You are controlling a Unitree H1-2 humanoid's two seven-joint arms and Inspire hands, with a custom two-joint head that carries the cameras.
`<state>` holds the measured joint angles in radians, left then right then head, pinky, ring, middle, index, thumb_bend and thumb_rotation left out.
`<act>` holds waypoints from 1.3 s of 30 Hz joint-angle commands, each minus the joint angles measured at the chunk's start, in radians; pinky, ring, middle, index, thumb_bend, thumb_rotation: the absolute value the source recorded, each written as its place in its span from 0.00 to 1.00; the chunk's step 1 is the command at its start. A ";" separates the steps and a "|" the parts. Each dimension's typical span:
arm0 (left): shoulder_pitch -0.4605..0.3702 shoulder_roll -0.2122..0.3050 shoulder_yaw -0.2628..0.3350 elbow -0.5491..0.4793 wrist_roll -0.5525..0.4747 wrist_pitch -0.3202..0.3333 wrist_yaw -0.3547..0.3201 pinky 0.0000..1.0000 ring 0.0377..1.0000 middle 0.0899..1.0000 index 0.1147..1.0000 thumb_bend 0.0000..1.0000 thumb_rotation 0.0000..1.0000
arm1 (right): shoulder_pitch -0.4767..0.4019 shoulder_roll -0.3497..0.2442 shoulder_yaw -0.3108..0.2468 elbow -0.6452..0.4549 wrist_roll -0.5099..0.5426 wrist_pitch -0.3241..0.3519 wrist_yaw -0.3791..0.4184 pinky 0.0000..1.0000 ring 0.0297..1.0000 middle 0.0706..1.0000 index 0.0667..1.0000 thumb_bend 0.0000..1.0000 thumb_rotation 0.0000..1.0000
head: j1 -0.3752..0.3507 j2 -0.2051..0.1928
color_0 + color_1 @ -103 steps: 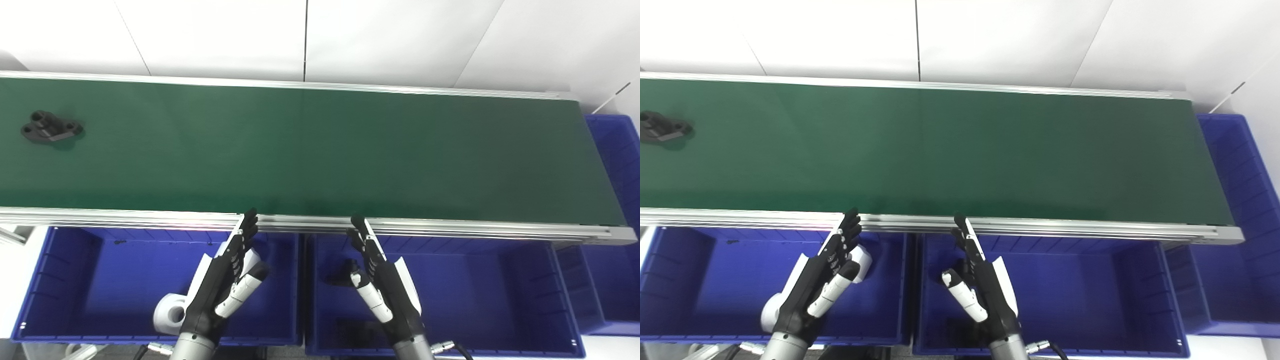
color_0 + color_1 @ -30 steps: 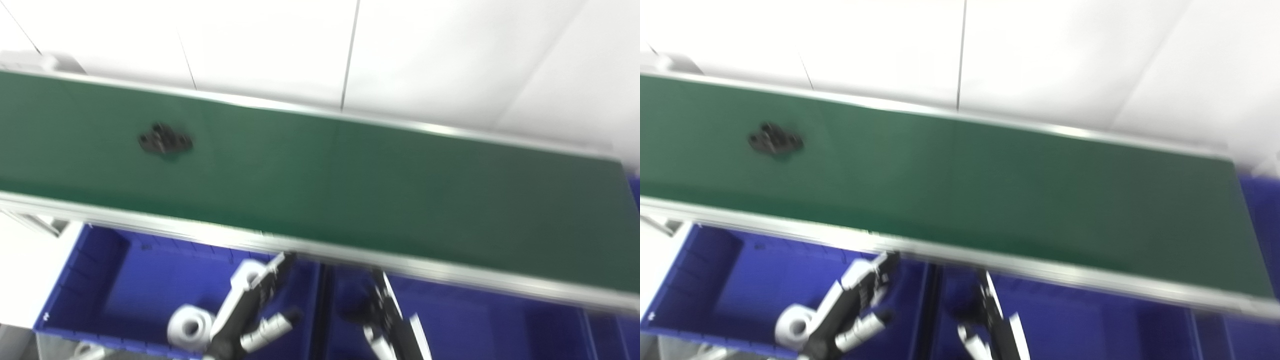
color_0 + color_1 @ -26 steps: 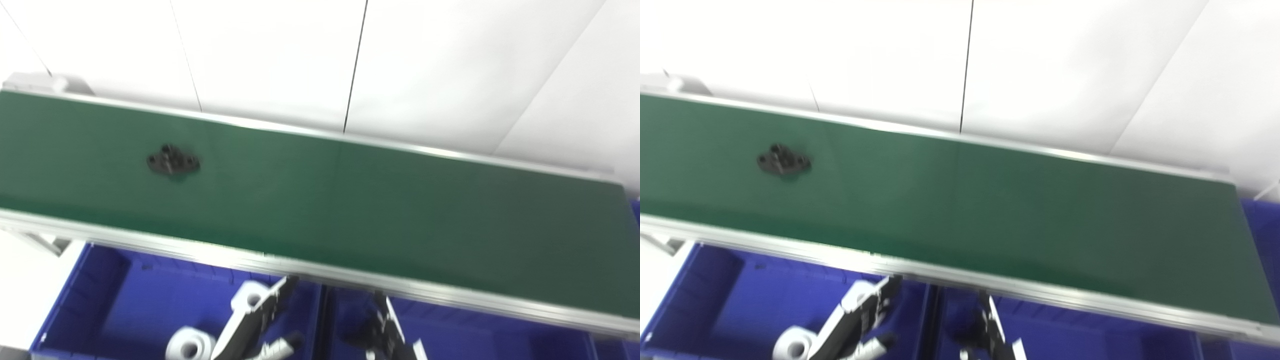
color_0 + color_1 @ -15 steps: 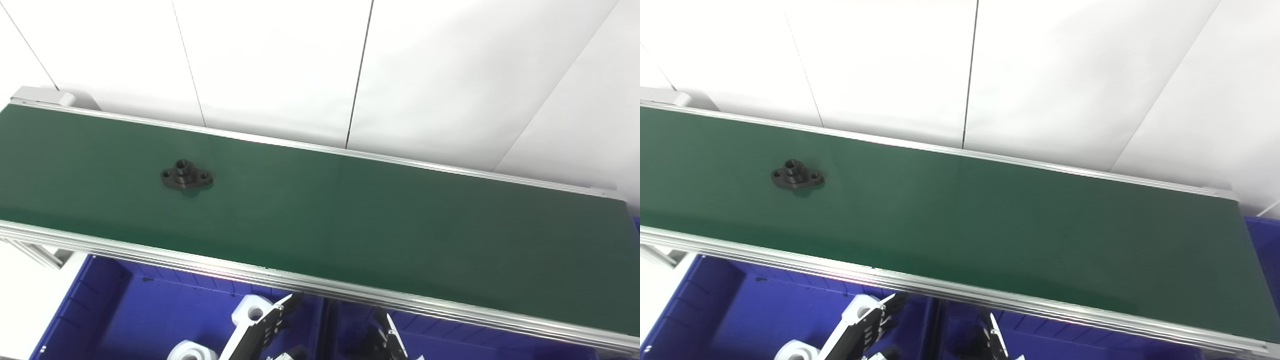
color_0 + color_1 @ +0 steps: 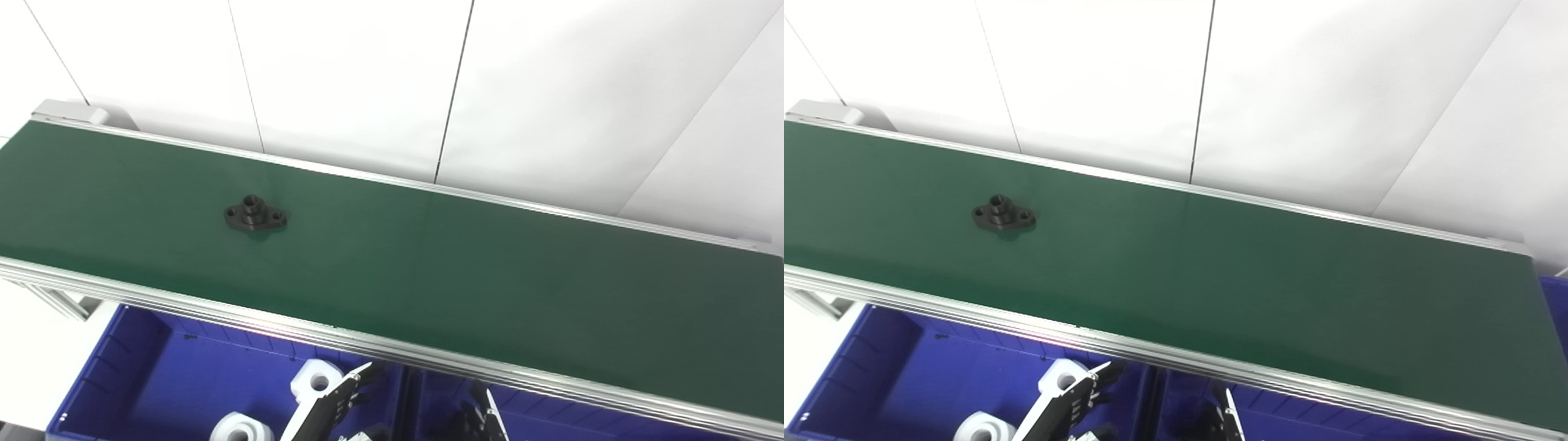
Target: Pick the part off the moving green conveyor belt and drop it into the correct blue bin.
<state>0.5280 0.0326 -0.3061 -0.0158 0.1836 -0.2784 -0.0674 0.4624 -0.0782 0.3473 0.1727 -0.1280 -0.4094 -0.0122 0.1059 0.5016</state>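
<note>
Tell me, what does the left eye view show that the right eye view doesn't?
Left eye only: nothing new, just a wider white strip beside the left bin. Right eye only: the right end of the belt and a sliver of an end bin past it. Both: the black part on the belt, white pieces in the left bin, and the tips of the left hand and right hand at the bottom.

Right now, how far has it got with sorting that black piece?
Done: white parts already lie in the left blue bin. In hand: nothing; the left hand and right hand wait below the belt. Left: the black part on the green belt awaits picking.
</note>
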 commanded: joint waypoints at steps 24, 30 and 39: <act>-0.013 0.004 0.004 0.026 0.000 -0.061 0.003 0.82 0.90 0.89 0.84 0.74 0.72 | -0.016 0.001 0.020 0.017 0.002 -0.060 -0.018 0.91 0.90 0.96 0.98 0.84 0.83 | -0.031 -0.044; -0.015 0.002 0.008 0.038 -0.016 -0.074 0.002 0.85 0.91 0.89 0.84 0.73 0.72 | -0.017 0.002 0.024 0.019 0.019 -0.060 -0.007 0.91 0.90 0.96 0.97 0.85 0.82 | -0.042 -0.027; -0.010 0.010 0.007 0.009 0.000 -0.055 -0.002 0.85 0.91 0.89 0.86 0.73 0.74 | 0.001 -0.011 0.037 -0.054 -0.058 -0.060 -0.054 0.84 0.87 0.94 0.95 0.83 0.85 | -0.072 -0.002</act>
<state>0.5125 0.0409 -0.2981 0.0252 0.1826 -0.3148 -0.0680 0.4451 -0.0853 0.3802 0.1884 -0.1664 -0.4093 -0.0507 0.0322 0.4955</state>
